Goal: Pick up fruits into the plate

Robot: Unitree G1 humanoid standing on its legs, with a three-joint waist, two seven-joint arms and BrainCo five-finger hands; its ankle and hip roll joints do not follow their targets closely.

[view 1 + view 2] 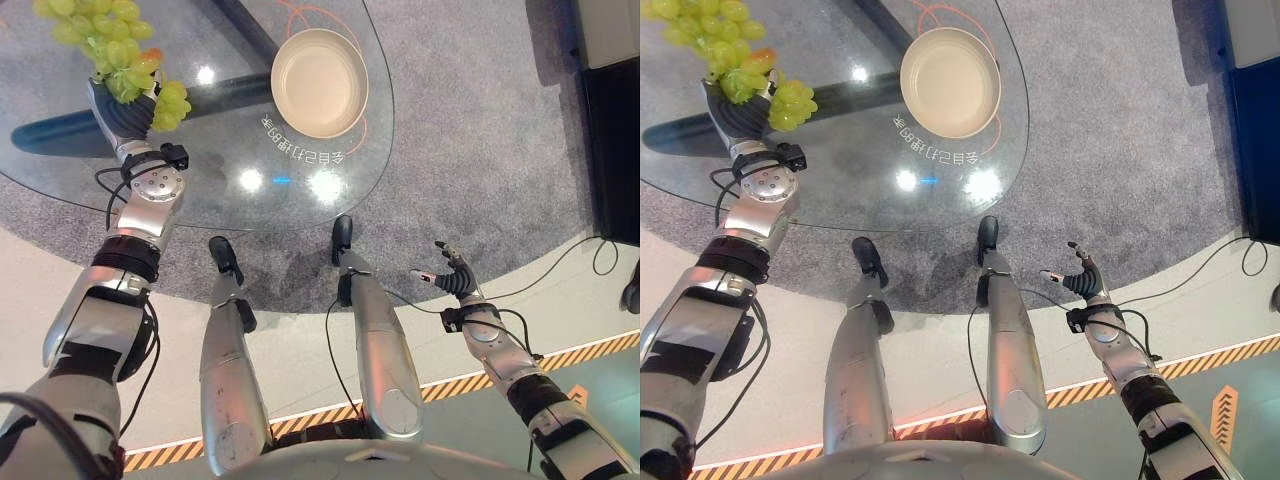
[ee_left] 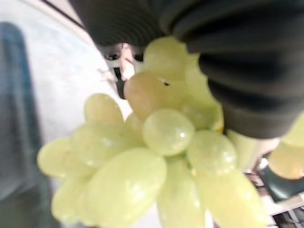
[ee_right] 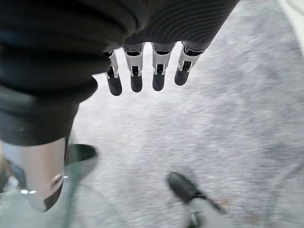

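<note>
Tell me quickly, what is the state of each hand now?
Left hand: shut on the grapes.
Right hand: open, holding nothing.

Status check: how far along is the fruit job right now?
Picked up: the left hand holds the green grapes above the glass table. Left to do: the plate has no fruit in it yet, so the grapes must be carried over and released. The right hand hangs open off the table.

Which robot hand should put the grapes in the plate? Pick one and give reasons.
Left. The left robot hand already holds the grapes above the glass table, near the plate. The right robot hand hangs open over the carpet.
</note>
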